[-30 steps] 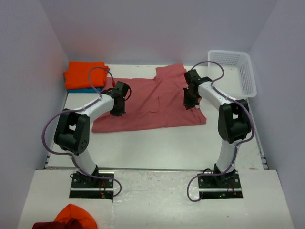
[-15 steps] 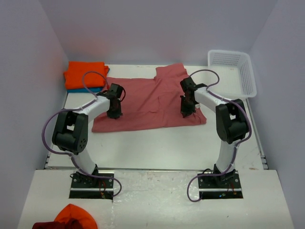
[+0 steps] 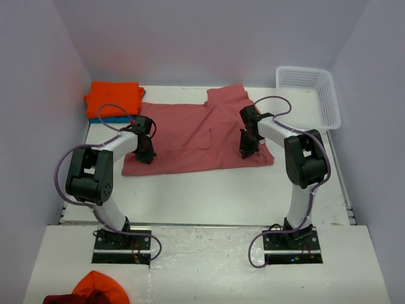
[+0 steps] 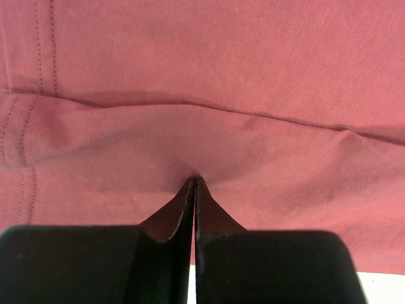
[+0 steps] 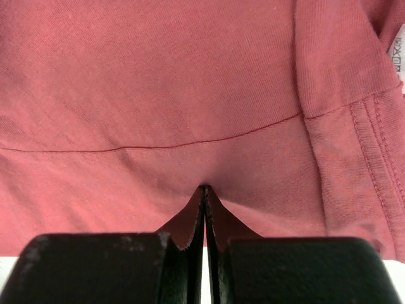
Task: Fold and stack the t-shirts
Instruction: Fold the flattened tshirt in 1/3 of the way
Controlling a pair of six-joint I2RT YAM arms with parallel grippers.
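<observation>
Three t-shirts lie on a white counter (image 3: pixel 209 196) between two robot arms. One dusty salmon-red cotton t-shirt (image 3: pixel 196 136) is spread flat across the middle, its sleeve end toward the right. In the far left corner sits a stack of two: one bright orange folded t-shirt (image 3: pixel 114 98) on top of one teal-blue t-shirt (image 3: pixel 101 120), of which only a thin edge shows. One white plastic lattice basket (image 3: pixel 316 88) stands at the far right corner, apart from the shirts.

Both grippers are down on the salmon-red shirt near its near edge. The left gripper (image 3: pixel 144 155) is at the near left corner. Its wrist view shows its two black fingers pressed together, tips touching the cloth, which dimples around them (image 4: pixel 193 183). The right gripper (image 3: pixel 245 151) is toward the near right part of the shirt, also fully closed, with its tips on the fabric (image 5: pixel 204 190). One small white tag (image 5: pixel 398 54) shows at the right margin of that view, by a stitched hem.

In front of the arm bases lie one bundle of orange cloth (image 3: pixel 98 288) and one of dark red cloth (image 3: pixel 63 299).
</observation>
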